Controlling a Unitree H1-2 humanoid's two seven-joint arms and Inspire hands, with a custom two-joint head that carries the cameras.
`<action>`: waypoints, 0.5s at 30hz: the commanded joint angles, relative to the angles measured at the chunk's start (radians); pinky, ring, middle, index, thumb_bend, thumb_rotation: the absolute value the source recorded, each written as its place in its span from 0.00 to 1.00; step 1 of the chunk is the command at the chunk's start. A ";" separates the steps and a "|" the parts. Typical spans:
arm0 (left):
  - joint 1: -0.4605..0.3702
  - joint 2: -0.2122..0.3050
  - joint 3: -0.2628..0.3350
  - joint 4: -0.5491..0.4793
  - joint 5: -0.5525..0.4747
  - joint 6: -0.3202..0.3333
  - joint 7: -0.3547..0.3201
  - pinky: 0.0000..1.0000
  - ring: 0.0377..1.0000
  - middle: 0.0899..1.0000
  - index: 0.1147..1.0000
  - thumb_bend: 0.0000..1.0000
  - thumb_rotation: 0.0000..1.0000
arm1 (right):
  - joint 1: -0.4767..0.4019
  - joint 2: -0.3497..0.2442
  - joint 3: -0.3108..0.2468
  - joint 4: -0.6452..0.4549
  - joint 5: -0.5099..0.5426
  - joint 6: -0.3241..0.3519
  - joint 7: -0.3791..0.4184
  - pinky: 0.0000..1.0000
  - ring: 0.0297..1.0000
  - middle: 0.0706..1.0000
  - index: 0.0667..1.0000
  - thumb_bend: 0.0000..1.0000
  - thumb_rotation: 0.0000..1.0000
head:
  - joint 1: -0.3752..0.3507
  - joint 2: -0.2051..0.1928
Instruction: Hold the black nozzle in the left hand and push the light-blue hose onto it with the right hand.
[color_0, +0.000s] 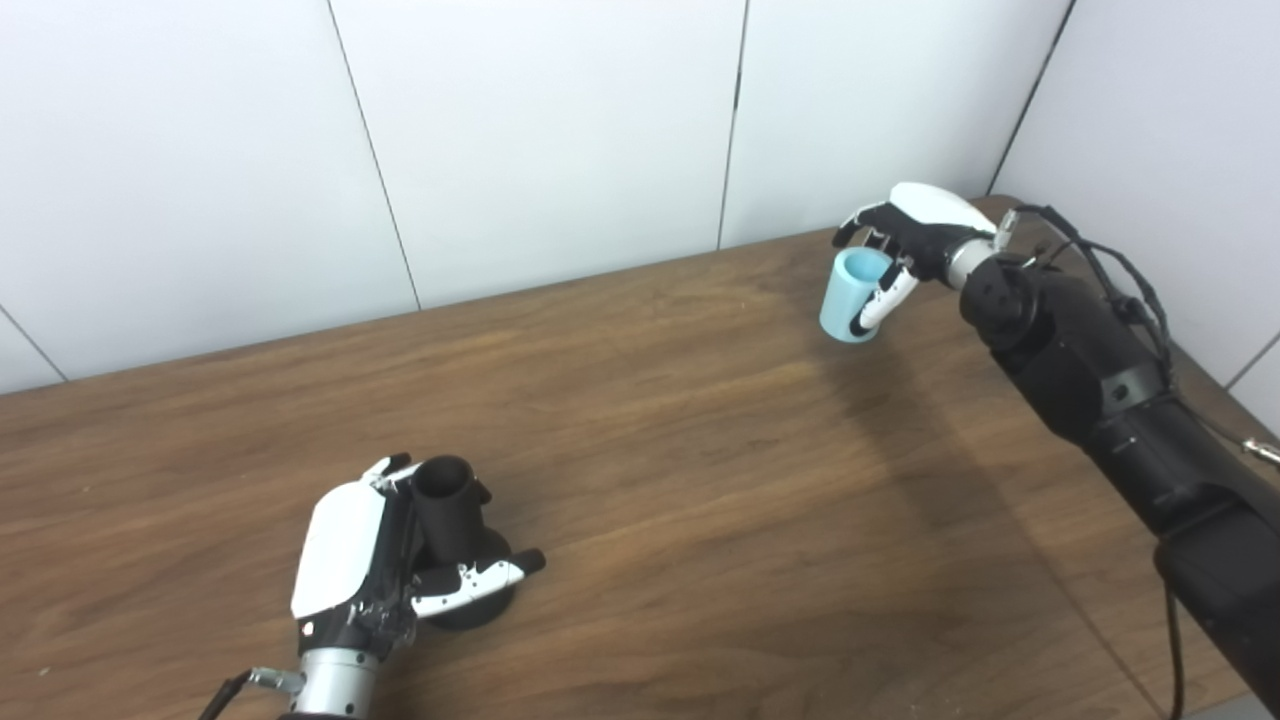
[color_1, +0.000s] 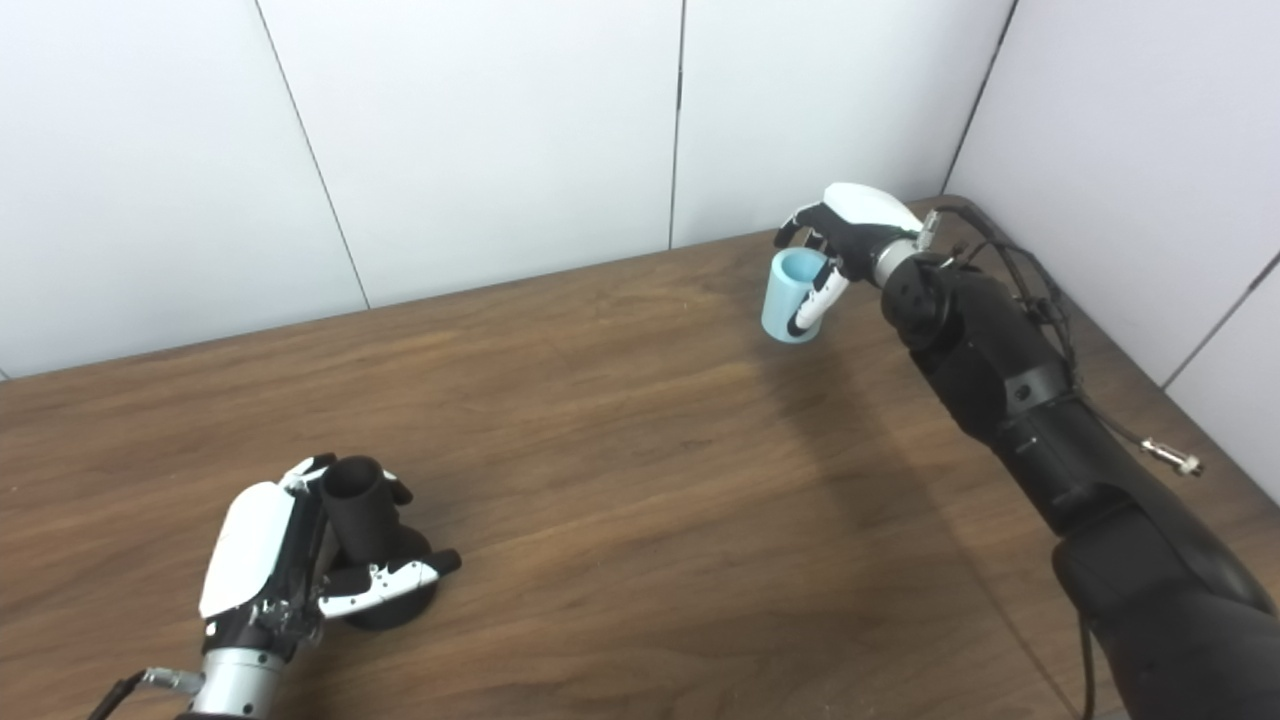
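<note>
The left hand (color_0: 365, 560) is open around the black nozzle (color_0: 445, 500), which stands upright on the table (color_0: 650, 450) near the front left, open mouth up. Far back right, well apart, the right hand (color_0: 915, 240) is still open around the short hose (color_0: 852, 293), also upright, opening upward.

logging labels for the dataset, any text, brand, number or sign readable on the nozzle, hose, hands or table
None: no readable text in either view.
The black nozzle, light-blue hose, left hand, right hand and table show no lettering, label, number or sign.
</note>
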 joint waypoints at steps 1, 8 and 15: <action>0.008 0.005 -0.010 -0.004 0.020 0.012 -0.022 0.88 0.61 0.39 0.44 0.52 0.00 | -0.048 -0.030 -0.014 -0.020 -0.023 -0.029 -0.066 0.48 0.45 0.45 0.62 0.58 0.00 | 0.000 0.001; 0.010 0.002 -0.010 0.000 0.013 0.006 -0.018 0.88 0.61 0.39 0.44 0.52 0.00 | -0.052 -0.031 -0.002 0.011 -0.048 -0.048 -0.112 0.17 0.20 0.43 0.45 0.53 0.00 | 0.006 0.002; 0.007 0.001 -0.012 0.003 0.019 0.004 -0.011 0.88 0.60 0.39 0.44 0.52 0.00 | -0.046 -0.036 0.005 0.018 -0.063 -0.051 -0.117 0.16 0.19 0.43 0.45 0.53 0.00 | 0.013 0.003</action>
